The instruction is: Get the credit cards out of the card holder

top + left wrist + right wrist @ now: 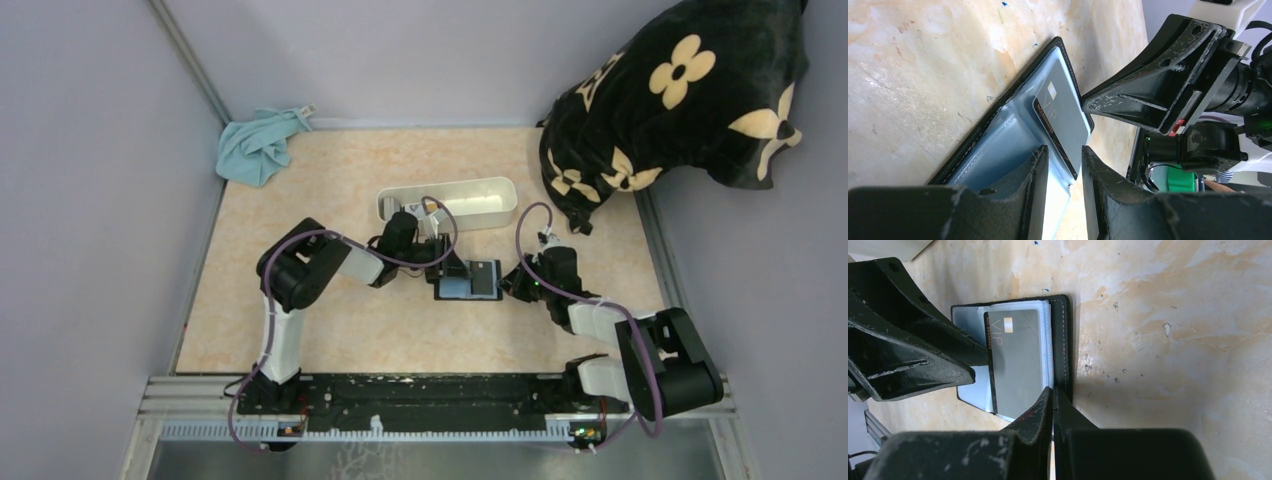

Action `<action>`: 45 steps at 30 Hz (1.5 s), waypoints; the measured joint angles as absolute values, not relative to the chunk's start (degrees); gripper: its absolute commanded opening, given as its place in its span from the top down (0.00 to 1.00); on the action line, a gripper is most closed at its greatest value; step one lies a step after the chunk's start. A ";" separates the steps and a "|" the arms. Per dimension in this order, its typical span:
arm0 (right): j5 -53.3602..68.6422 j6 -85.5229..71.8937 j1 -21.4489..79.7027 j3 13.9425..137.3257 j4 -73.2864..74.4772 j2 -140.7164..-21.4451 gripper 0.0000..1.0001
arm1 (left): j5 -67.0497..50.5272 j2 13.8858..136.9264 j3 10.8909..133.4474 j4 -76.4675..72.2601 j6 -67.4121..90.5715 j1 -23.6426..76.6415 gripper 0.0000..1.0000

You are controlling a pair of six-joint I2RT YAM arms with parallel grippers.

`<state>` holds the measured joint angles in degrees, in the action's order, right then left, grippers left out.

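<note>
The credit card (1015, 360) seems thin, stiff and slippery; take its free edge. Left jaws are spread; right jaws, pressed together, rest on the card holder (1064, 340).

The card holder (1064, 340) is black outside with a line of pale stitching along its edge, and its inner sleeves are translucent grey-blue. The credit card (1018, 360) showing in it is dark grey with a black strip down one side, pale "VIP" lettering and a small gold-and-white chip. The table (330, 180) is peach-beige with a mottled, marbled pattern, the tray (497, 190) white, the cloth (258, 145) light teal-blue, the pillow (680, 100) black with cream flower shapes, and the arms (300, 270) black and white with purple cables (268, 320).
</note>
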<state>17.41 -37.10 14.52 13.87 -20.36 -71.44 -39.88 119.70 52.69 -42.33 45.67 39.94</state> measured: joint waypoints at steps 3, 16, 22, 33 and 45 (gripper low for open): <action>17.41 -37.12 14.52 13.87 -20.36 -71.44 1.00 | -39.09 119.70 52.82 -41.95 45.41 40.18 0.62; 17.39 -37.26 14.52 13.50 -21.02 -71.44 1.00 | -38.28 120.86 54.30 -42.09 45.39 41.17 0.69; 17.39 -37.26 14.52 13.50 -21.02 -71.44 1.00 | -37.91 120.95 54.41 -42.06 45.30 41.43 0.85; 17.37 -37.26 14.52 13.50 -20.99 -71.44 1.00 | -37.93 120.99 54.46 -42.06 45.36 41.41 1.00; 17.30 -37.26 14.52 13.50 -20.99 -71.44 1.00 | -38.81 120.84 53.78 -42.04 44.12 39.94 0.82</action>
<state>17.30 -37.26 14.52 13.50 -20.99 -71.44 -38.81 120.84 53.78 -42.04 44.12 39.94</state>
